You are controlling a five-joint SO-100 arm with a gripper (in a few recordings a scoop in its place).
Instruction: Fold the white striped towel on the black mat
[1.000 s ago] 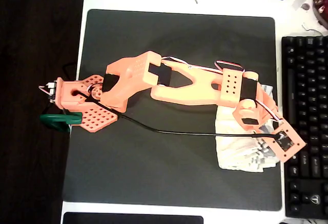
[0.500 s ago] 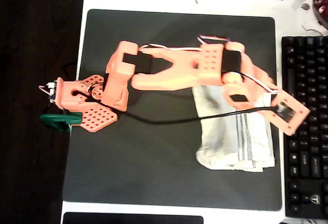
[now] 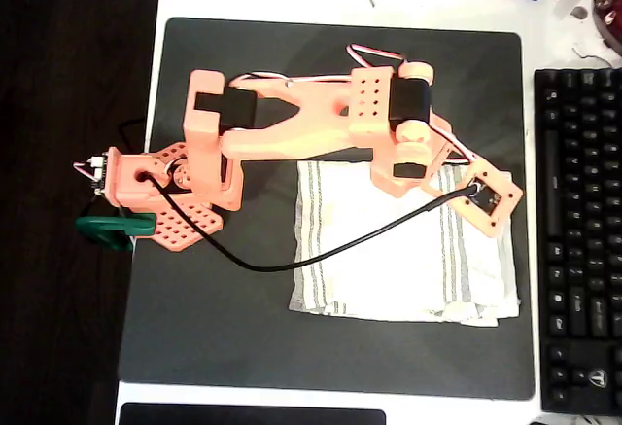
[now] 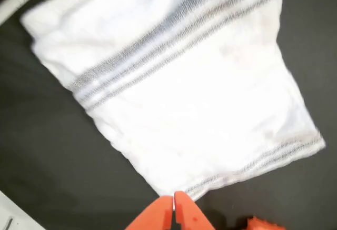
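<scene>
The white striped towel [image 3: 389,250] lies flat on the right half of the black mat [image 3: 243,65], its long axis running left to right in the overhead view. Its edges sit roughly square to the mat's edges, with the lower edge tilting slightly downward toward the right. It looks thin and white, softly wrinkled. One group of narrow grey stripes runs top to bottom near its left edge, another near its right edge. Along the bottom right corner I can see a second layer of cloth peeking out beneath the top one.

In the wrist view the towel [image 4: 179,82] spreads diagonally across the dark mat [image 4: 47,151], both stripe bands visible. My gripper [image 4: 174,205] shows as two orange fingertips [image 4: 160,214] pressed together, with no cloth between them. The tips sit right at the towel's near striped edge; I cannot tell whether they touch it. From overhead, my arm [image 3: 311,123] reaches across the mat above the towel's top edge.
</scene>
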